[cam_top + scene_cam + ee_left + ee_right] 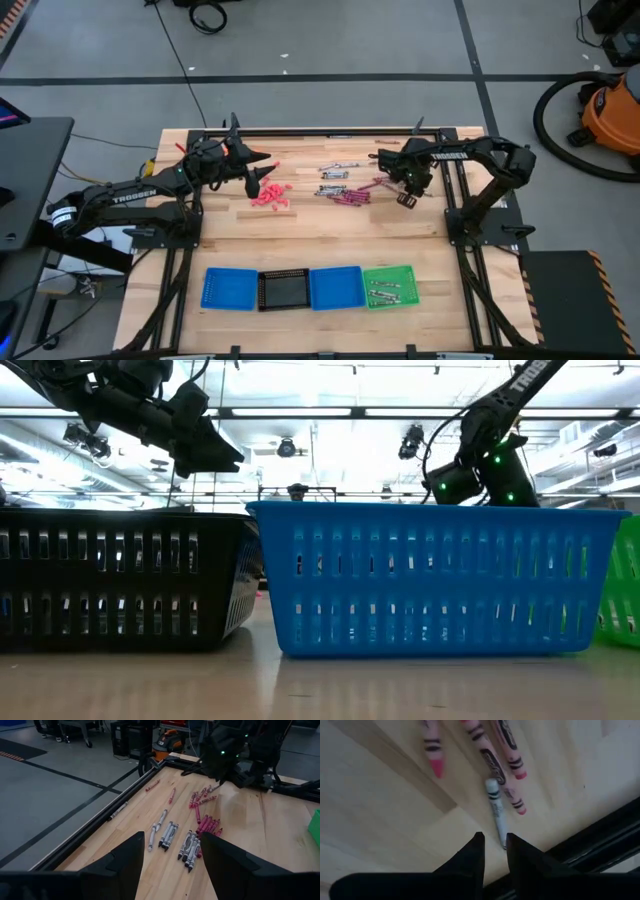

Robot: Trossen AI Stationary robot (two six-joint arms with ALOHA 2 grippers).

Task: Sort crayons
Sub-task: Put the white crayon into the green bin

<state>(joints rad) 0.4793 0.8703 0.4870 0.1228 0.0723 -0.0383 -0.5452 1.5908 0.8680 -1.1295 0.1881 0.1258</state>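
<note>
Wooden table (320,240) w/ both arms reaching in twd the far half. Left pincer (262,172) sits just beside a red crayon pile (270,195). Right pincer (408,192) is at the right end of the maroon crayons (350,196); grey crayons (335,170) lie just beyond those. Near edge: row of trays, touching – blue tray (228,288), black tray (284,290), second blue tray (336,287), green tray (390,285) w/ a few grey sticks inside.

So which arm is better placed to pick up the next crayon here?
Probably the right. The right gripper sits low over the table, fingers narrowly parted at the end of a grey crayon. The left gripper is open, held higher, beside the red crayons.
</note>
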